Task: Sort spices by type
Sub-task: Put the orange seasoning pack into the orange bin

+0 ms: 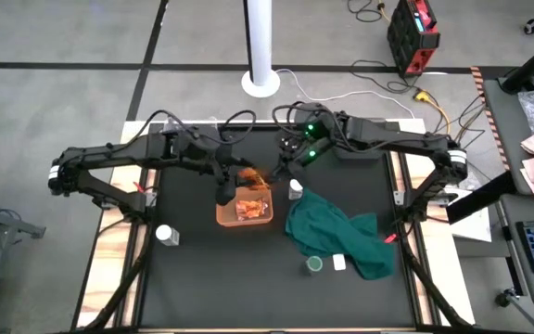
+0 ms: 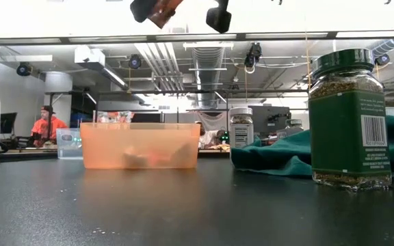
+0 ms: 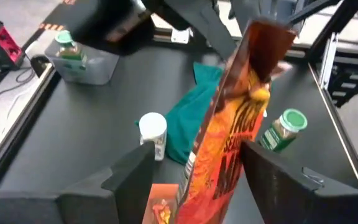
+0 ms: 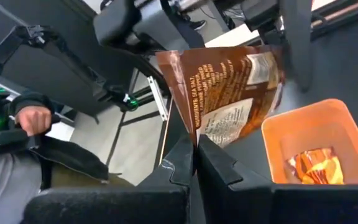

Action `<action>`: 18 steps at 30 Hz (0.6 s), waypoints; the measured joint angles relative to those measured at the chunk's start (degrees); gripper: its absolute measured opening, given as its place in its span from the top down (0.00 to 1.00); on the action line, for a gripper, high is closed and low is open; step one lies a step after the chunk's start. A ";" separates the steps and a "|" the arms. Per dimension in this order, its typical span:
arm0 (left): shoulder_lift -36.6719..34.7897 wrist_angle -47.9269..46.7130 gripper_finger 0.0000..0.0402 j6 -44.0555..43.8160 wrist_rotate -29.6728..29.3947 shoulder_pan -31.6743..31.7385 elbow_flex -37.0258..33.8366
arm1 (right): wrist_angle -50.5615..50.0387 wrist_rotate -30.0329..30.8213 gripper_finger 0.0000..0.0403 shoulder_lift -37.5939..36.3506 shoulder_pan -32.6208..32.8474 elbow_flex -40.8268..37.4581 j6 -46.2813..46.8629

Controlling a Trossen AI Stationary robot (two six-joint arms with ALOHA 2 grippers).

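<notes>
On my far left a white-capped jar [image 1: 166, 235] stands alone on the black table [image 1: 202, 288]. Next I see the left gripper [image 1: 224, 192] above the orange bin [image 1: 245, 211], its fingers [image 3: 132, 177] spread apart on either side of an orange-red and brown foil packet [image 3: 235, 130] without pinching it. The bin already holds packets [image 4: 316, 168]. The right gripper [image 4: 195, 163] is clamped on that same packet's edge, holding it above the bin. Beside the bin stands another white-capped jar [image 1: 296, 188], touching the green cloth [image 1: 341, 237]. A green-capped jar [image 1: 314, 264] sits near the cloth's front edge, next to a white block [image 1: 339, 263].
</notes>
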 joint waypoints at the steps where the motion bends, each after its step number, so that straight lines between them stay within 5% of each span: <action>1: -0.01 -0.50 0.46 0.30 -0.01 -0.01 0.00 | 0.07 0.01 0.98 0.09 0.00 0.31 -0.05; 5: -0.09 -2.23 0.59 2.04 -0.01 -0.02 0.00 | 0.07 0.96 0.98 0.16 -0.01 0.59 -0.79; 10: -0.31 -4.35 0.92 2.49 -0.01 -0.02 0.00 | -0.13 3.88 0.98 0.07 -0.02 0.59 -1.14; 18: -2.38 -11.21 0.95 -0.32 -3.44 -0.02 0.00 | -1.65 14.07 0.93 -1.30 -0.02 0.85 -5.78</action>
